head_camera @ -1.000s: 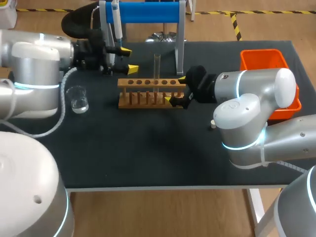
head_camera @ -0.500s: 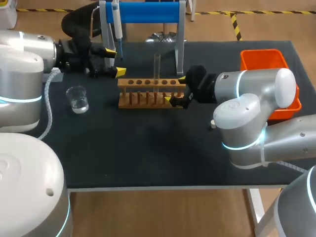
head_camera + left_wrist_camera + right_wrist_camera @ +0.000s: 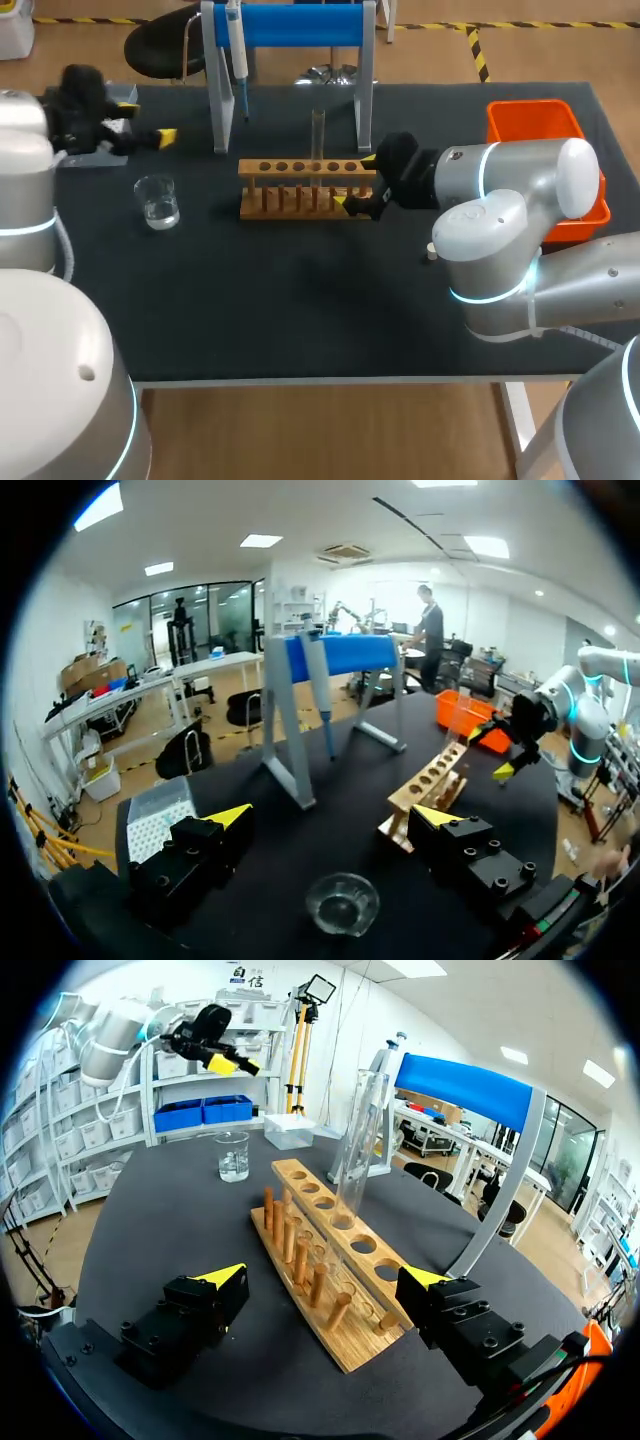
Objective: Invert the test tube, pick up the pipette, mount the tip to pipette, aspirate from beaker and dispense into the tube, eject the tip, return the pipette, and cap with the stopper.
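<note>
The pipette point(image 3: 238, 55) hangs on the blue-topped stand point(image 3: 290, 25). A clear test tube point(image 3: 317, 135) stands upright in the wooden rack point(image 3: 300, 190). My right gripper point(image 3: 358, 182) is open at the rack's right end; in the right wrist view its fingers straddle the rack point(image 3: 320, 1250), with the tube point(image 3: 355, 1140) just ahead and untouched. My left gripper point(image 3: 145, 120) is open at the table's far left, holding nothing. In its own view the beaker point(image 3: 342, 902) lies below and between its fingers, the pipette point(image 3: 320, 685) farther ahead. The beaker point(image 3: 157, 200) holds a little clear liquid.
An orange bin point(image 3: 540, 125) sits at the right edge. A small white stopper point(image 3: 432, 253) lies near my right arm's wrist. A tip box point(image 3: 160, 815) lies beside my left gripper. The stand's legs point(image 3: 364, 100) rise behind the rack.
My left gripper has drawn back to the left, from beside the pipette stand to the table's far left edge, staying open. The right arm has not moved.
</note>
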Controlling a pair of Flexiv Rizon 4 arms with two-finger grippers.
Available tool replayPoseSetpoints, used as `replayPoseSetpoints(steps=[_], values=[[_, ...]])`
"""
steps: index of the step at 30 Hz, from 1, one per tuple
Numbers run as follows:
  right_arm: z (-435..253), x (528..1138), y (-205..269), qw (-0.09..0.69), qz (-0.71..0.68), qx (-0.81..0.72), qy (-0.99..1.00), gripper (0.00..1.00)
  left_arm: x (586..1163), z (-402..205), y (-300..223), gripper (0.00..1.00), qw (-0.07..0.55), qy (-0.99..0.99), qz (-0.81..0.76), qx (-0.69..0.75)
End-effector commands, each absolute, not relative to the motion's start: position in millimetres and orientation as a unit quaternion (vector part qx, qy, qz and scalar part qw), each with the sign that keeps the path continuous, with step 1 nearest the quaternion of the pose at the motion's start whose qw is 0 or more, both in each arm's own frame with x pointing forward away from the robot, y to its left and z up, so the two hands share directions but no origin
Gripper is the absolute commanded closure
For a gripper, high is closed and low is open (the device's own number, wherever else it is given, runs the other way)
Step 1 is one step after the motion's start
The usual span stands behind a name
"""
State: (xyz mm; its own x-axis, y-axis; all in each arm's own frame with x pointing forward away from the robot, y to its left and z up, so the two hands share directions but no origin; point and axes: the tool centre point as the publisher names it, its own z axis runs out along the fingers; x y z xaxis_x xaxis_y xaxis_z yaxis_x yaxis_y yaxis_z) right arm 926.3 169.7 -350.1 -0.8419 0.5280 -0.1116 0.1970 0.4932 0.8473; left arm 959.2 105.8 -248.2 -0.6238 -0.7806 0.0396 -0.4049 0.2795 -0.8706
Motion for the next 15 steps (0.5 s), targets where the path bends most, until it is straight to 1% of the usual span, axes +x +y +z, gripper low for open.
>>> replayPoseSetpoints(steps=[1,3,7,15], values=[[-347.9,926.2,169.4,0.180,0.453,0.215,0.847,0.00,951.2,-249.6,145.3,0.00,0.257,0.741,-0.428,-0.450],[-347.9,926.2,169.4,0.180,0.453,0.215,0.847,0.00,956.5,-255.5,161.5,0.00,0.265,0.734,-0.408,-0.473],[-347.9,926.2,169.4,0.180,0.453,0.215,0.847,0.00,969.4,-268.8,184.8,0.00,0.263,0.732,-0.379,-0.501],[-347.9,926.2,169.4,0.180,0.453,0.215,0.847,0.00,1004.6,-279.2,208.1,0.00,0.267,0.728,-0.364,-0.516]])
